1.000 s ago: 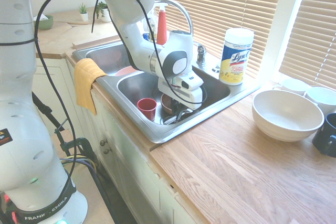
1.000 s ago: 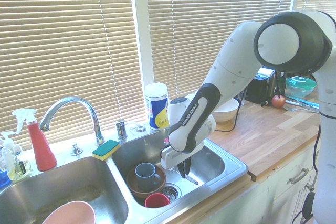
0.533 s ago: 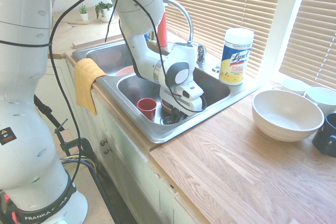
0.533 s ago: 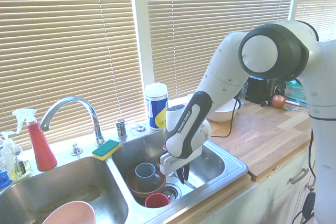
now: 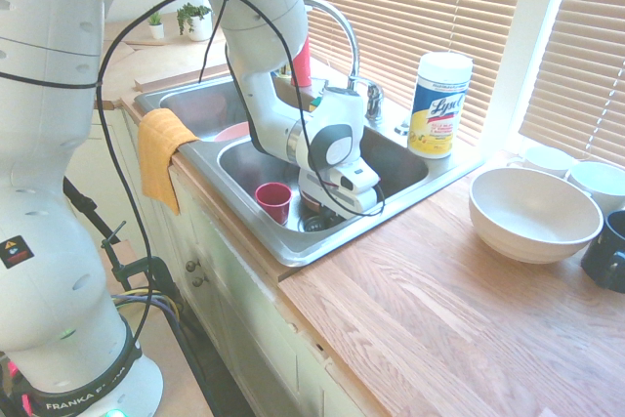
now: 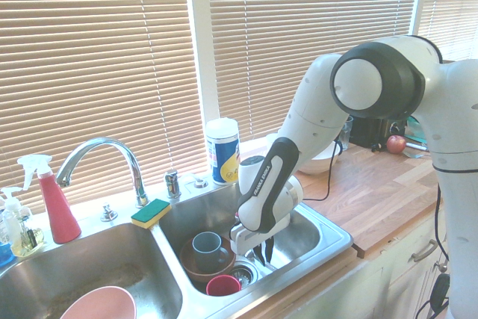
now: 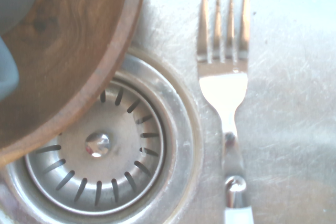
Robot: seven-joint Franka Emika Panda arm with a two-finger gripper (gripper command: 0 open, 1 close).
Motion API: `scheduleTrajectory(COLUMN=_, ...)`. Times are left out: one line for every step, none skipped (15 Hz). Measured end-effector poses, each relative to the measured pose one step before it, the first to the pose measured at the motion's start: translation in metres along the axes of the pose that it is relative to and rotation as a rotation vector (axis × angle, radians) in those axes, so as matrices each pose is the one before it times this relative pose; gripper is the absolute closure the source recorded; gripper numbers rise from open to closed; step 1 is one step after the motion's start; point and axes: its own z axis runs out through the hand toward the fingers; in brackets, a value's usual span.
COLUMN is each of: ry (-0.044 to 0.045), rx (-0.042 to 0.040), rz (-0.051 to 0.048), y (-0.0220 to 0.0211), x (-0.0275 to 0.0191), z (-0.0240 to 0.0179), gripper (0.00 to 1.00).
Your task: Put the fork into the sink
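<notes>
Arm: white Franka reaches down into the smaller basin of the sink [image 6: 328,238]; gripper [image 6: 261,248] sits low, close to the basin floor.
Gripper state: dark fingers point down; cannot tell from either exterior view how far apart they stand or whether they hold anything.
Fork [image 7: 224,90]: in the wrist view it lies along the steel basin floor, four silver tines and neck visible, the start of a white handle at the frame edge; just beside the drain strainer [image 7: 97,148].
Brown bowl [image 6: 205,261]: in the same basin, its rim overlapping the strainer; holds a grey-blue cup [image 6: 207,245].
Red cup [image 5: 273,199]: upright in the basin near the front wall.
Counter: large white bowl [image 5: 532,212] and Lysol wipes canister [image 5: 438,104] stand outside the sink.
</notes>
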Motion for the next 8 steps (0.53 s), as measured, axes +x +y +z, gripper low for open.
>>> scheduleTrajectory(ry=0.00157, rx=0.00104, rz=-0.00047, y=-0.00027, x=-0.00002, z=-0.00018, gripper=0.0)
scheduleTrajectory(ry=0.00177, rx=0.00269, rz=-0.00068, y=-0.00081, x=-0.00033, z=-0.00103, gripper=0.0)
scheduleTrajectory(ry=0.00363, rx=0.006, rz=-0.00094, y=-0.00164, x=-0.00052, z=-0.00288, gripper=0.0)
scheduleTrajectory(ry=0.00772, rx=0.00964, rz=-0.00158, y=-0.00206, x=0.00018, z=-0.00608, gripper=0.0)
scheduleTrajectory(ry=0.01407, rx=0.01632, rz=-0.00117, y=-0.00275, x=0.0015, z=-0.01185, gripper=0.0)
scheduleTrajectory(ry=0.01785, rx=0.02054, rz=0.00104, y=-0.0027, x=0.0031, z=-0.01912, gripper=0.0)
scheduleTrajectory(ry=0.01625, rx=0.01772, rz=-0.00127, y=-0.00182, x=0.00291, z=-0.02184, gripper=0.0)
scheduleTrajectory(ry=0.01206, rx=0.01086, rz=-0.00395, y=-0.00051, x=0.00233, z=-0.02405, gripper=0.0)
